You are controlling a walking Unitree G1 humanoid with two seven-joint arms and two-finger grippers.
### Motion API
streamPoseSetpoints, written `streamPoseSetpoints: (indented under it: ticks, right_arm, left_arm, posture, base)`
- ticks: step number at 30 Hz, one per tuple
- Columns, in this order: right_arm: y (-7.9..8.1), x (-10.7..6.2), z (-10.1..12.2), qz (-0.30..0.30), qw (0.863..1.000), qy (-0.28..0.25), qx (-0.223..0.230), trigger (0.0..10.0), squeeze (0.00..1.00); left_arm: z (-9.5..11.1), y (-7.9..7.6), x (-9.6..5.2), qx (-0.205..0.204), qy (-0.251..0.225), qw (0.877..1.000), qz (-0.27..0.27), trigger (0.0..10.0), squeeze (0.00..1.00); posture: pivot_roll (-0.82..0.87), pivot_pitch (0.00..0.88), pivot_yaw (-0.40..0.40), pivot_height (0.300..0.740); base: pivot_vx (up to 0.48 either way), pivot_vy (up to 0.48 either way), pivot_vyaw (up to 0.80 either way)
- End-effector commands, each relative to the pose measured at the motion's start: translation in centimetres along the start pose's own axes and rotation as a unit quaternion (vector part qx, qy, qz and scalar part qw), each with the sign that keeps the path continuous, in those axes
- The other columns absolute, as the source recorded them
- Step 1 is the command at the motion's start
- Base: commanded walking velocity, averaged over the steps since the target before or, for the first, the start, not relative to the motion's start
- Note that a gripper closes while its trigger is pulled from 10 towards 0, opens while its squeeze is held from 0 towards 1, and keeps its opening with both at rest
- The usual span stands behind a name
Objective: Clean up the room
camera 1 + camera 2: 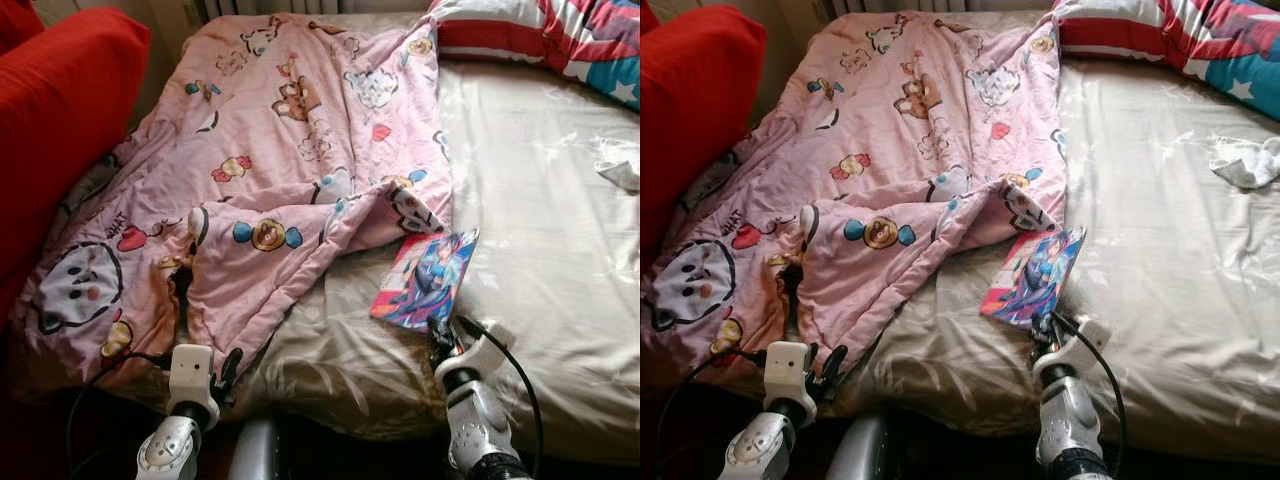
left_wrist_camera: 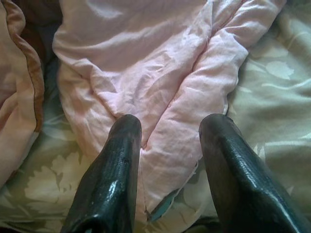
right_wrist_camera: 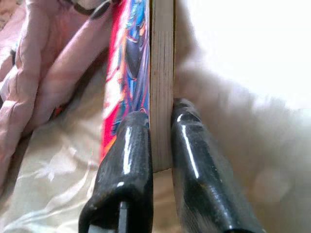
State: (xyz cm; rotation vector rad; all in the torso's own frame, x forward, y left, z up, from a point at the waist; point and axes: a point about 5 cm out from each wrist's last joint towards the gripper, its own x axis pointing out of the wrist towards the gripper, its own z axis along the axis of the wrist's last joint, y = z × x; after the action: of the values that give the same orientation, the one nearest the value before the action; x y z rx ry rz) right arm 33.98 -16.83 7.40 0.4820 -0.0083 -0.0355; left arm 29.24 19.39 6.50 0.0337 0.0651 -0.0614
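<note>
- Here, the right end effector (image 3: pixel 160 141) is clenched on a comic book's (image 1: pixel 425 278) near edge, on the bed (image 1: pixel 560 250).
- The left end effector (image 2: pixel 170 141), released, straddles the pink quilt's (image 1: pixel 270 150) folded hem.
- Best practice, arguably: lift the book level, clear of the quilt corner just beyond it.

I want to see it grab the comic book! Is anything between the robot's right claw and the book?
No, nothing is. The right gripper is already shut on the comic book's near edge, beside the pink blanket.
</note>
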Motion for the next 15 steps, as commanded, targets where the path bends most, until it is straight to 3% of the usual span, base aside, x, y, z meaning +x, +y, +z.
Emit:
streamPoseSetpoints:
  ticks: [1,2,7,15]
  right_arm:
    - [0.2,-0.3,0.7,0.004,0.998,-0.025,-0.051,7.7,0.0]
    - [0.3,-0.4,0.8,0.012,0.996,-0.028,-0.079,10.0,0.0]
    - [0.0,-2.2,1.1,0.027,0.989,-0.048,-0.139,10.0,0.0]
    - [-0.5,-2.7,1.2,-0.008,0.986,-0.048,-0.16,10.0,0.0]
  left_arm:
    - [-1.0,0.4,-0.5,-0.001,0.017,1.0,0.013,10.0,0.0]
    - [-1.0,0.3,-0.4,-0.004,0.016,1.0,0.015,10.0,0.0]
    - [-1.1,0.0,0.0,-0.032,0.012,0.999,0.026,10.0,0.0]
    - [-0.9,-0.7,0.8,-0.041,0.006,0.999,0.025,10.0,0.0]
  posture:
    - [0.04,0.208,0.045,0.586]
    - [0.04,0.207,0.044,0.586]
    - [0.0,0.197,0.02,0.586]
    - [-0.01,0.154,0.014,0.591]
  base:
    - [0.0,0.0,0.0]
    - [0.0,0.0,0.0]
    - [0.0,0.0,0.0]
    - [0.0,0.0,0.0]
